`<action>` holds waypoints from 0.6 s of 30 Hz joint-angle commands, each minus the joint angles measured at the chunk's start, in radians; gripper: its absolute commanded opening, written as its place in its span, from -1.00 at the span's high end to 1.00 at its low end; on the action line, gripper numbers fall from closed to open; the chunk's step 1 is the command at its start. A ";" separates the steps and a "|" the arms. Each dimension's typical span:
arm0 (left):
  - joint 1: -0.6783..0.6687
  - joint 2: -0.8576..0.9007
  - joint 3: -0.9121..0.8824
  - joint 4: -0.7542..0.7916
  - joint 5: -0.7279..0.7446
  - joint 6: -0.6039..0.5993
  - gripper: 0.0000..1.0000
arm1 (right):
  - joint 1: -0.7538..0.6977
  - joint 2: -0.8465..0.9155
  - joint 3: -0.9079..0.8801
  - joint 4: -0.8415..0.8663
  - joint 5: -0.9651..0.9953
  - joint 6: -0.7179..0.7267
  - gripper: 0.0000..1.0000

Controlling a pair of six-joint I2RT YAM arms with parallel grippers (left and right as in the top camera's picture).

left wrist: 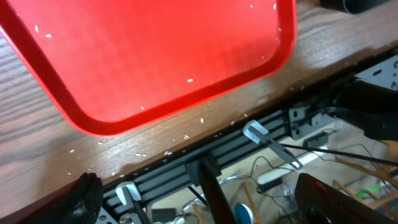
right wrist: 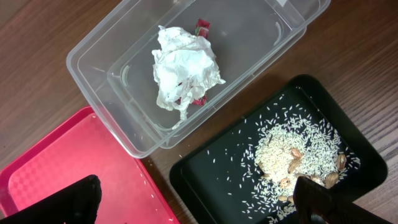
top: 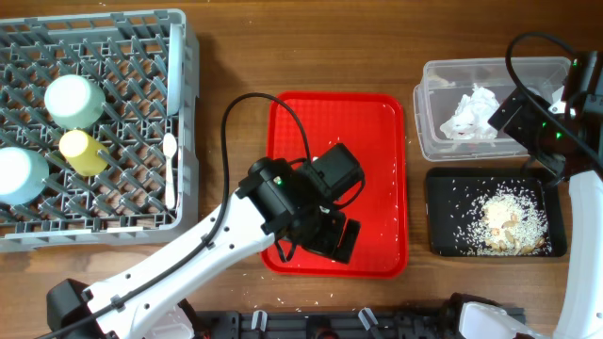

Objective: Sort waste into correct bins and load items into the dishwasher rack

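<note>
1. Far left, large square grey lattice rack (top: 94, 231): loaded with pale blue-green bowls (top: 73, 99), small yellow cup (top: 83, 151), white plastic spoon (top: 170, 151).
2. Centre, red serving tray (top: 377, 188): bare except stray grains.
3. Clear rectangular plastic tub (right wrist: 93, 81), dry waste: crumpled white tissue (right wrist: 183, 71) over slim red wrapper (right wrist: 202, 26).
4. Flat black tray (top: 443, 202), food waste: rice and scraps (top: 509, 221) heaped.
5. Left gripper (left wrist: 199, 196) at red tray's near edge, right gripper (right wrist: 199, 199) above both bins: jaws wide, empty, unobstructed.

The white-and-black left arm (top: 188, 259) is stretched from the near left toward the centre, and the black two-finger left gripper (left wrist: 199, 190) is held wide apart. The right arm (top: 582, 235) is extended along the right edge toward the far side, the right gripper (right wrist: 193, 193) likewise spread.
</note>
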 commanded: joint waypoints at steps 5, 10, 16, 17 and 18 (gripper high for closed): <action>0.003 -0.100 0.004 0.202 -0.162 0.310 -1.00 | 0.000 -0.005 0.011 0.005 -0.005 0.004 -1.00; 0.090 -0.174 -0.007 0.215 -0.140 0.407 -1.00 | 0.000 -0.005 0.011 0.005 -0.005 0.004 -0.99; 0.268 -0.402 -0.324 0.372 -0.111 0.408 -1.00 | 0.000 -0.005 0.011 0.005 -0.005 0.004 -1.00; 0.303 -0.472 -0.425 0.450 -0.096 0.412 -1.00 | 0.000 -0.005 0.011 0.005 -0.005 0.004 -1.00; 0.332 -0.532 -0.506 0.513 -0.079 0.411 -1.00 | 0.000 -0.005 0.011 0.005 -0.005 0.004 -1.00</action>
